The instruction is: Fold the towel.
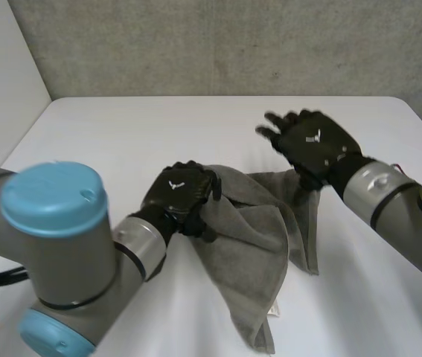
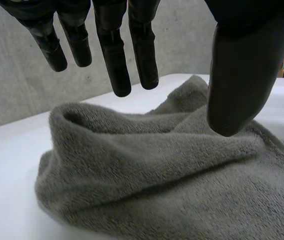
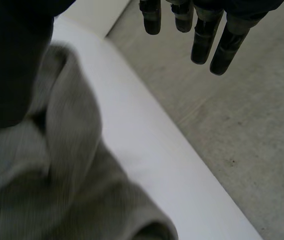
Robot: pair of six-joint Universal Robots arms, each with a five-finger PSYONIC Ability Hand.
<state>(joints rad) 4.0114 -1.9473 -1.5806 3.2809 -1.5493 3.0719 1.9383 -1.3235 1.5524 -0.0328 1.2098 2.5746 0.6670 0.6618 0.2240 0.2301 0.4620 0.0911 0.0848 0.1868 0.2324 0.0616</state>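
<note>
- Towel point(image 1: 259, 245): grey and crumpled, no neat fold yet, lying mid-table point(image 1: 121, 134) and trailing off toward 5 o'clock in the head view, with a little white tag point(image 1: 274, 311) near that trailing end.
- Left hand point(image 1: 181, 195): on the move at the towel's 9 o'clock edge in the head view, knuckles up, palm facing the cloth. Can't tell from there whether actually touching.
- From the left wrist: fingers point(image 2: 116, 65) straight and a bit spread, thumb point(image 2: 237, 80) well apart from them, so wide open with nothing pinched. Towel point(image 2: 157, 170) humped up under the palm, thumb tip right over a ridge of cloth, contact hard to call.
- Right hand point(image 1: 311, 143): up off the table at about 1 o'clock from the towel's middle, hovering over the cloth's far right corner, back of the hand up, fingers fanned toward 10 o'clock.
- From the right wrist: fingers point(image 3: 202, 40) straight, thumb point(image 3: 9, 65) way off to the side, so wide open too and holding nothing. Towel point(image 3: 56, 190) bunched under the thumb side, bare white table point(image 3: 147, 150) under the palm, grey wall point(image 3: 242, 125) past the fingertips.
- Left arm point(image 1: 54, 253) in from 7 o'clock, right arm point(image 1: 389, 190) in from 4 o'clock, grey joints, big light-blue cap on the left one.
</note>
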